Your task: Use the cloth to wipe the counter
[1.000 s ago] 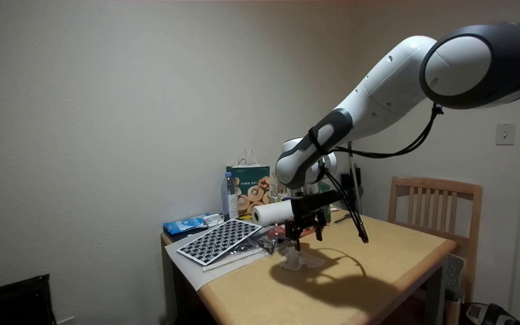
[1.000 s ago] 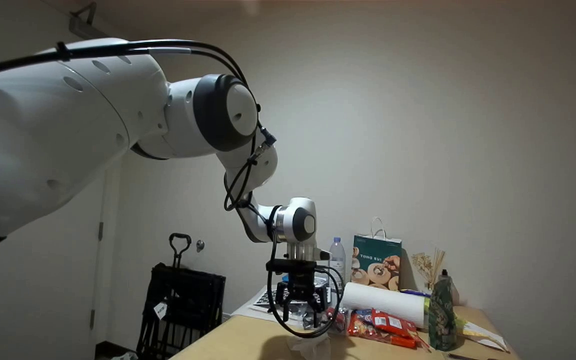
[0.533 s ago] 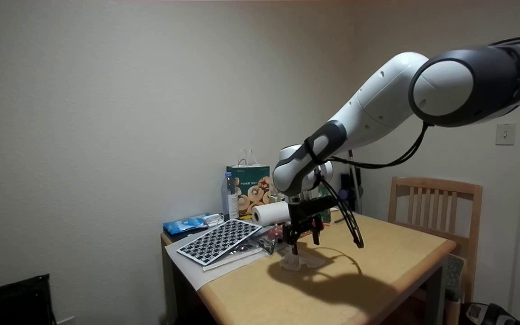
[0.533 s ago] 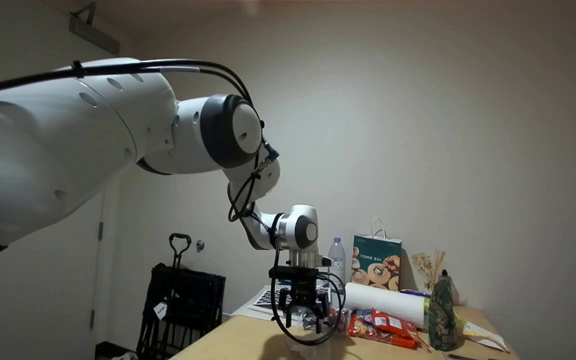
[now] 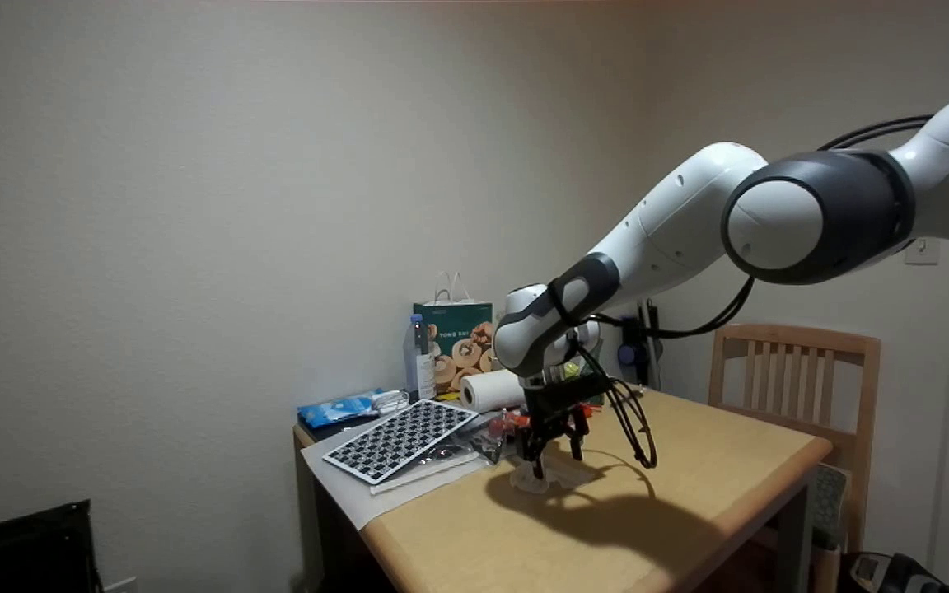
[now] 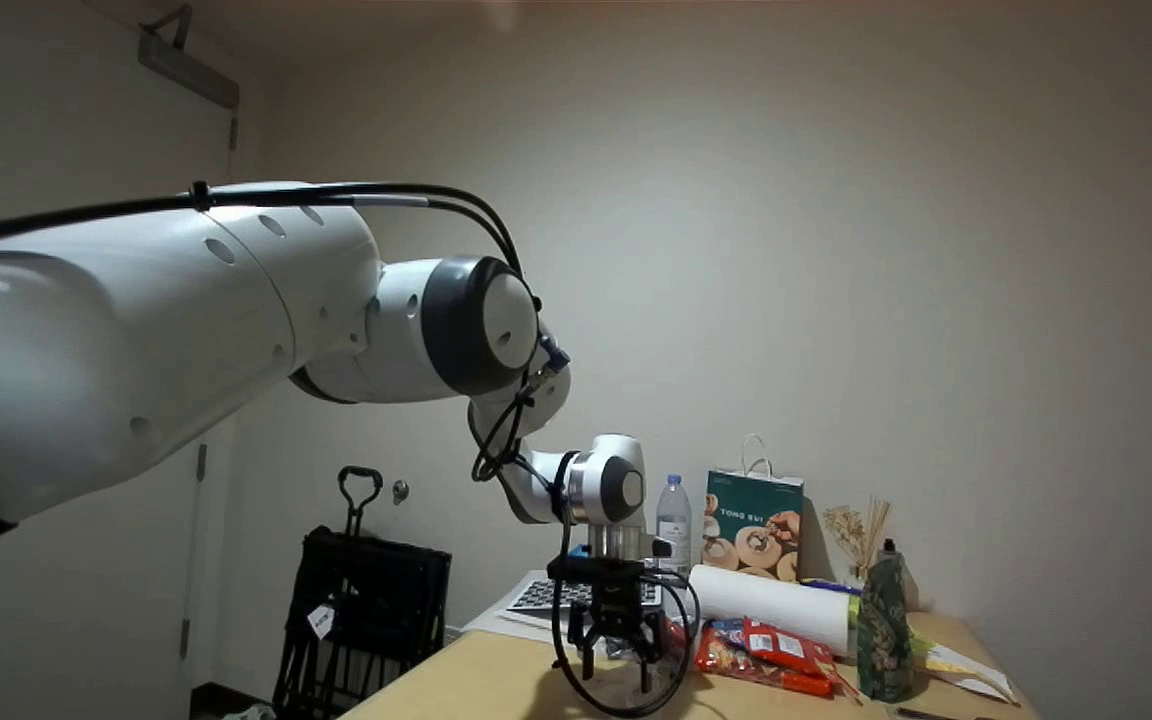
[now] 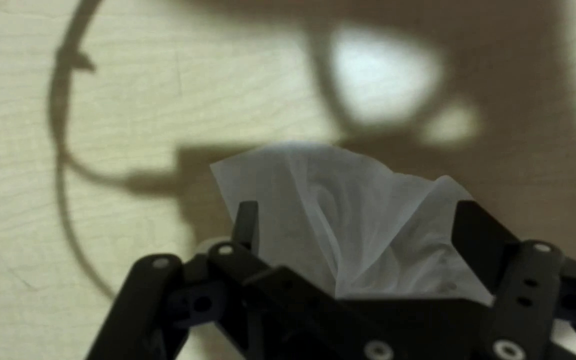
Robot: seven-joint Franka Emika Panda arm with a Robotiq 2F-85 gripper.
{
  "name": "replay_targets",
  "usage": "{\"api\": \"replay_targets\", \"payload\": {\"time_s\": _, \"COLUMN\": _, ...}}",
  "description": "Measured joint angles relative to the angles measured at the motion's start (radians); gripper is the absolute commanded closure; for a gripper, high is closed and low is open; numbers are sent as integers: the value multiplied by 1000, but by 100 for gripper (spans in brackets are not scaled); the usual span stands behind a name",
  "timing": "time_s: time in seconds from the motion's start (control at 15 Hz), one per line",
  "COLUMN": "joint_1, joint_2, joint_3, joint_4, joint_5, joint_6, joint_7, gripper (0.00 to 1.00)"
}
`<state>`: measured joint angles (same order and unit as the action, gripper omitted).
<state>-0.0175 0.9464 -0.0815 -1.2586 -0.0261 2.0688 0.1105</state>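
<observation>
Taking hold of the cloth (image 7: 348, 215) looks like the current step. From left to right in the wrist view come bare table (image 7: 13, 215), a finger (image 7: 246, 225) by the cloth's left edge, the crumpled folds lying on the table beneath the wide-set, empty hand (image 7: 362, 231), and the opposite finger (image 7: 480, 242) at the right edge; contact is unclear. It seems best to press both tips lightly down, close slowly on the folds, then stay low to wipe; thin cloth may slip if only an edge is caught.
</observation>
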Motion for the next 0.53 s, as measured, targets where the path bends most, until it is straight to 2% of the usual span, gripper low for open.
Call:
{"api": "replay_targets", "payload": {"time_s": 0.33, "joint_1": -5, "joint_2": 36, "joint_3": 1, "joint_4": 74, "joint_5": 1, "joint_6": -37, "joint_7": 0, "gripper": 0}}
{"api": "replay_targets", "payload": {"time_s": 0.53, "joint_1": -4, "joint_2": 40, "joint_3": -4, "joint_4": 74, "joint_5": 1, "joint_6": 3, "joint_7": 43, "gripper": 0}}
